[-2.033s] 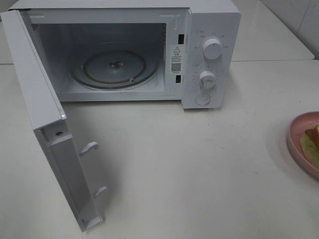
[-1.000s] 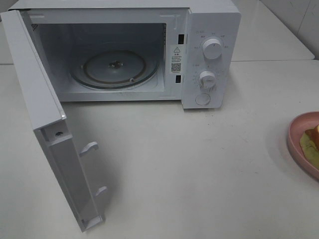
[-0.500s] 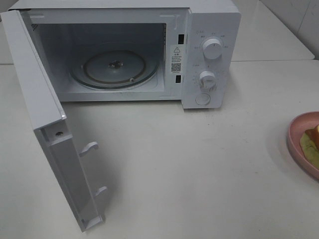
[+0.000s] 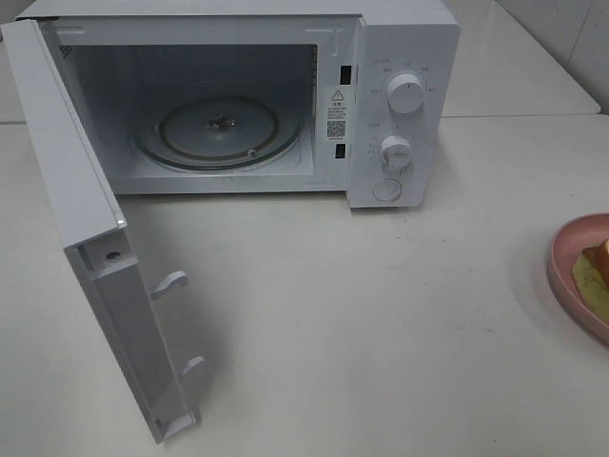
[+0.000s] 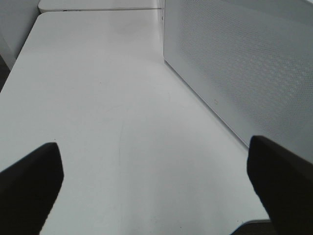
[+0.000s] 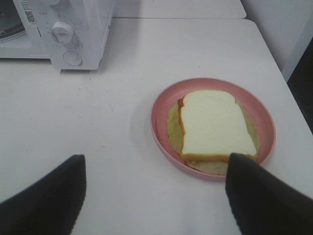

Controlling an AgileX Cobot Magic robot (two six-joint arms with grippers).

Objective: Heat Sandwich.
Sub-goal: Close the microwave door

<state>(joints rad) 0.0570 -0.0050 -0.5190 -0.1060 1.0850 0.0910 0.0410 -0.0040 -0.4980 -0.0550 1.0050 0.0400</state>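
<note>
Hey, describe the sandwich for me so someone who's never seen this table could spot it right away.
Start at the white microwave with its door swung open, then look along the table toward its knob side to the round pink plate. The sandwich lies on that plate: a pale slice of bread with tan crust on top and a yellowish-green layer beneath, the only food in view.

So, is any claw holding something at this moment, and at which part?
Nothing is held. The left claw is open above the bare table; the right claw is open, short of the sandwich on its pink plate.
</note>
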